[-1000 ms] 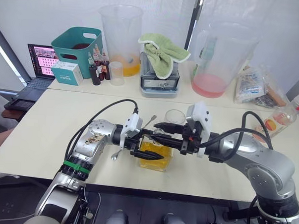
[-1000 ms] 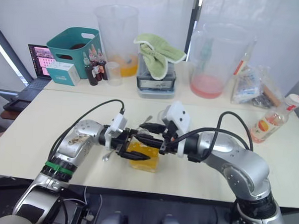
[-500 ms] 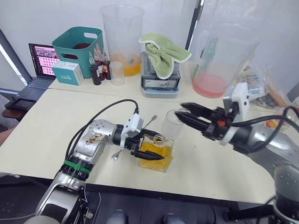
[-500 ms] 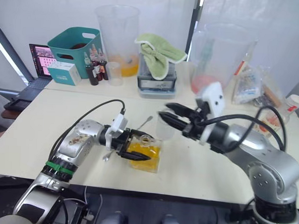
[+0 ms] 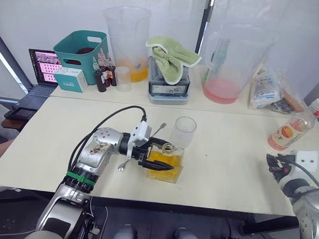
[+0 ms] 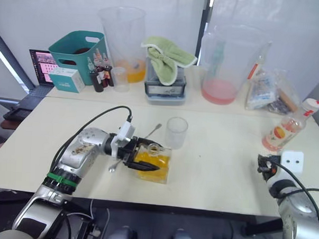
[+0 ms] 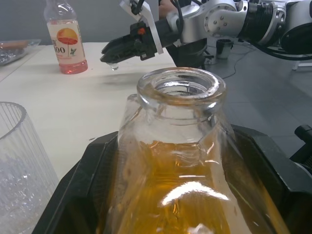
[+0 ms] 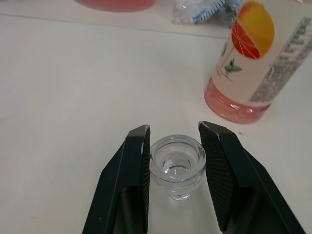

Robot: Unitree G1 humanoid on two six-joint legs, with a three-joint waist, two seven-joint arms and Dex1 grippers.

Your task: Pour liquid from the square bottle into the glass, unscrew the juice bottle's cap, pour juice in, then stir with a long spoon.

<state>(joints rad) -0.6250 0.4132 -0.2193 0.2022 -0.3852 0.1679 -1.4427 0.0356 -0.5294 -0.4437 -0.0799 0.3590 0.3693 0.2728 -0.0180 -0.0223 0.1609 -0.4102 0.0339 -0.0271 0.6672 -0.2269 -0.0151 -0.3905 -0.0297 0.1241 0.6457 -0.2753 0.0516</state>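
Note:
The square bottle (image 5: pixel 171 165), holding amber liquid, stands near the table's front with its neck open; my left gripper (image 5: pixel 163 155) is shut on it from the left. Just behind it is the empty ribbed glass (image 5: pixel 184 132). The long spoon (image 5: pixel 158 130) lies on the table behind my left gripper. At the far right, the juice bottle (image 5: pixel 290 129) stands upright with its red cap on. My right gripper (image 8: pixel 174 141) hovers low in front of the juice bottle (image 8: pixel 253 73), shut on a clear glass stopper (image 8: pixel 176 163). The left wrist view shows the bottle's neck (image 7: pixel 181 90) close up.
Along the back stand a teal basket (image 5: pixel 80 47), two large clear jugs (image 5: pixel 128 36) (image 5: pixel 233 59), a green towel on a box (image 5: pixel 173 54), small dark bottles (image 5: pixel 104 72) and plastic bags (image 5: pixel 266 90). A laptop (image 5: pixel 37 77) sits at the back left.
My right arm has swung from the square bottle's neck out to the right front of the table, carrying the stopper. The bottle's neck now stands open. My left arm has not moved.

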